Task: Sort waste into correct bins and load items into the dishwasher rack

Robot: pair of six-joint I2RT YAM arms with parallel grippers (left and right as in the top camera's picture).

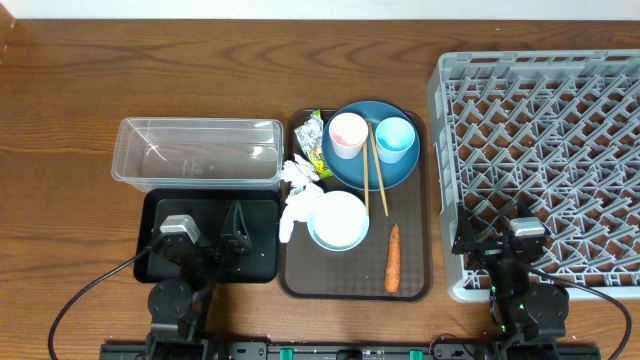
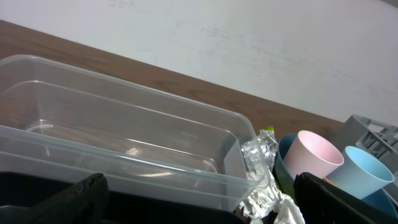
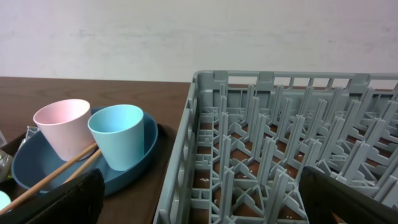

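Left fingers [image 2: 68,199] spread, empty, above black tray [image 1: 262,268]; right fingers [image 3: 56,199] spread, empty, over near-left corner of dishwasher rack [image 1: 540,110]; blue plate [image 1: 350,172] bearing pink cup [image 1: 347,133], light blue cup [image 1: 395,138], chopsticks [image 1: 366,185] rests on brown tray [image 1: 415,280].

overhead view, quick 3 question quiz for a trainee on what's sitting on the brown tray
1. True or false: the pink cup and the light blue cup both stand on the blue plate.
2. Where does the carrot lie? A) on the blue plate B) on the brown tray, right of the white bowl C) inside the pink cup
3. Name the item lying across the blue plate between the two cups.
Key: 1 true; 2 B; 3 the chopsticks.
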